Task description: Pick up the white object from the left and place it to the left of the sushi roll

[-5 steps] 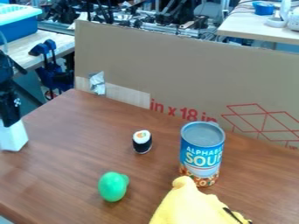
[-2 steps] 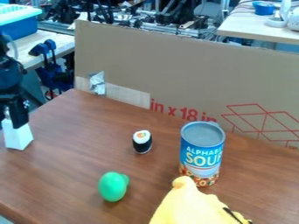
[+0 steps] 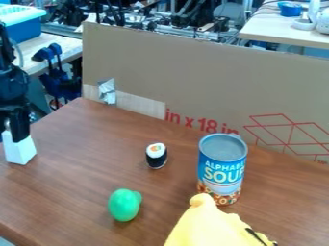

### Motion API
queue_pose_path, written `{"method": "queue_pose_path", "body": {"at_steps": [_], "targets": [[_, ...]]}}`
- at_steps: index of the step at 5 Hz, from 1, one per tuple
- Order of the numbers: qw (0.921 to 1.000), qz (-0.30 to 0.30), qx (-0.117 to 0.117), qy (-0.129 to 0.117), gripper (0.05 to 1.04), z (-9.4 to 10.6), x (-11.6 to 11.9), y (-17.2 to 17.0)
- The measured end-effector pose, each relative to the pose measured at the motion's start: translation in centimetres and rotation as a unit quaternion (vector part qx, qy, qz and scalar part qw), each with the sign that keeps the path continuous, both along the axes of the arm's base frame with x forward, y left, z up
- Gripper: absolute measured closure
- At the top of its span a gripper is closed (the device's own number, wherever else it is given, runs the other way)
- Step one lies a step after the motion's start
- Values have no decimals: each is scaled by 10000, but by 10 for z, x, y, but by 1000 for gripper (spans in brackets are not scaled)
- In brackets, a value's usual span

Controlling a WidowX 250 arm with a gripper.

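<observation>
At the left edge in the camera view, the black gripper [image 3: 15,129] hangs over the table, its lower end overlapping the top of a white block [image 3: 20,151]. The block tapers upward; whether it is held or only touched, I cannot tell. Well to the right stands a small sushi roll [image 3: 156,155] with a black wrap and white top. A green rounded toy [image 3: 124,205] lies nearer the front. Farther right, a blue soup can [image 3: 222,166] is upright, with a yellow plush toy [image 3: 208,223] in front of it.
The brown wooden table [image 3: 83,192] has a tall cardboard panel [image 3: 206,77] along its back edge. Behind it are another bench with a blue bin [image 3: 22,30], blue clamps [image 3: 55,72] and a pale table [image 3: 289,29] at upper right.
The gripper has come a little to the right from the left edge. The white block has shifted slightly right as well, mostly before the second earlier frame. Other objects have stayed put.
</observation>
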State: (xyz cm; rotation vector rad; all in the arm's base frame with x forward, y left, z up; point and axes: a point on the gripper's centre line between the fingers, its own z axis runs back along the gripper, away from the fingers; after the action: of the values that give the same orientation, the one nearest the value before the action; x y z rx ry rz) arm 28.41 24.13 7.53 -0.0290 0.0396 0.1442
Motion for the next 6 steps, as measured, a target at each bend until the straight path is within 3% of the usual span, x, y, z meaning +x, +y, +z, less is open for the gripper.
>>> {"method": "queue_pose_path", "body": {"at_steps": [1,2,3,4,6], "targets": [[10000,-38,-10,11,455,-1,-2,-4],[9998,-106,-122,-84,455,6,-6,-18],[9988,-358,-94,-316,455,26,8,-45],[9973,-645,-237,-266,455,36,22,-76],[9930,-1102,-427,-27,455,14,58,-116]]}}
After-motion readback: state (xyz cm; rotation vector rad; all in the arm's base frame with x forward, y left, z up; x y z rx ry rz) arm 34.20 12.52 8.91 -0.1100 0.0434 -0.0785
